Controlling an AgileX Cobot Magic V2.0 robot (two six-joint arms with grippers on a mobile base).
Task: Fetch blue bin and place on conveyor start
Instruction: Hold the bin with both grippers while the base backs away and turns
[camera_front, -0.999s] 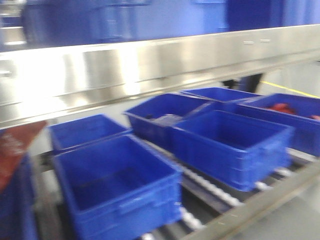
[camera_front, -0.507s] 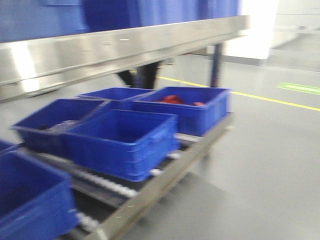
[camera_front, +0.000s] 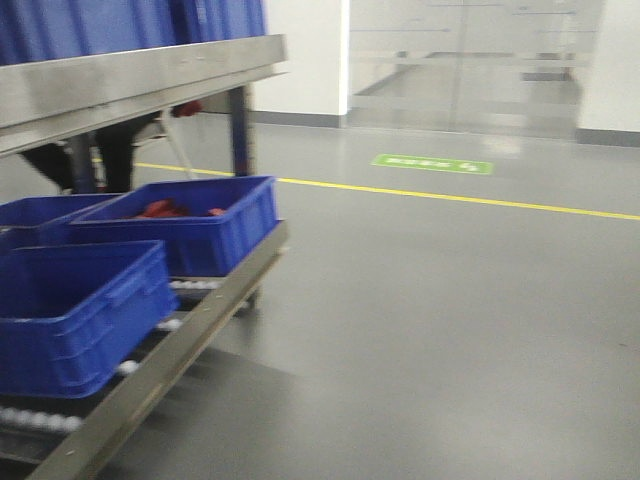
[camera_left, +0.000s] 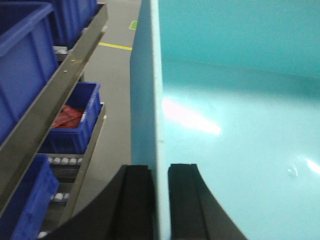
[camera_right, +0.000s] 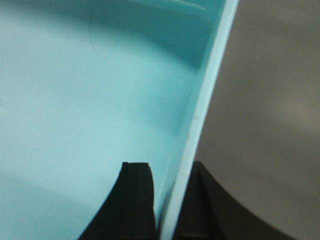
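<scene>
The blue bin, a light cyan tub, fills both wrist views. My left gripper is shut on its left wall, one black finger outside and one inside. The same blue bin shows in the right wrist view, where my right gripper is shut on its right wall, again with a finger on each side. The bin's inside looks bare. In the front view neither the bin nor the grippers appear. The conveyor start is out of view.
A steel roller rack stands at the left with dark blue bins; one bin holds red items. Grey floor with a yellow line stretches right. The rack's rail runs close to the bin's left side.
The front view has swung right: the rack and dark blue bins slid toward the left edge, and open floor, a yellow line and a glass wall have come into sight.
</scene>
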